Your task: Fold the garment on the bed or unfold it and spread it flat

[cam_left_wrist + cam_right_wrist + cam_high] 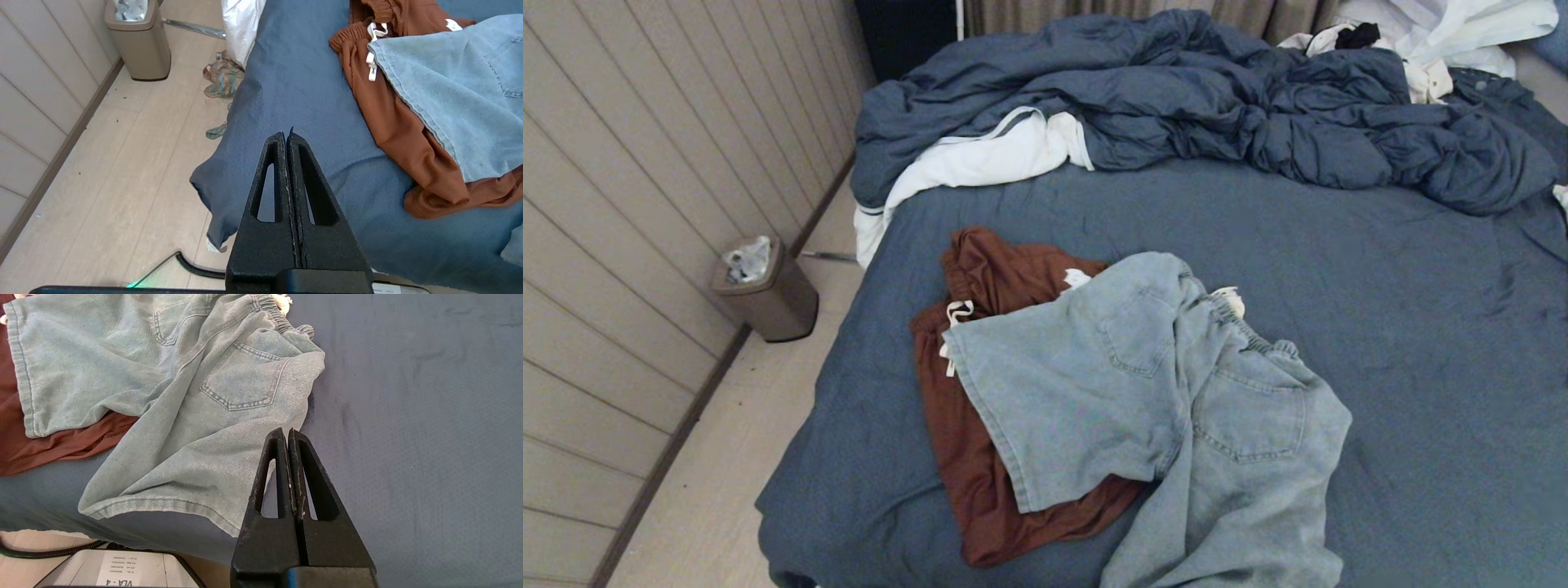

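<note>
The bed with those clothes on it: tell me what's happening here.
Nothing is being handled yet. Light denim shorts lie rumpled on the bed, partly over a rust-brown garment. The left gripper hangs shut above the bed's corner; the right gripper is shut beside the shorts' edge, holding nothing. A bunched duvet fills the far end.

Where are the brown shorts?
In the head view the brown shorts lie on the left part of the bed, near its front edge, partly under the light blue denim shorts.
</note>
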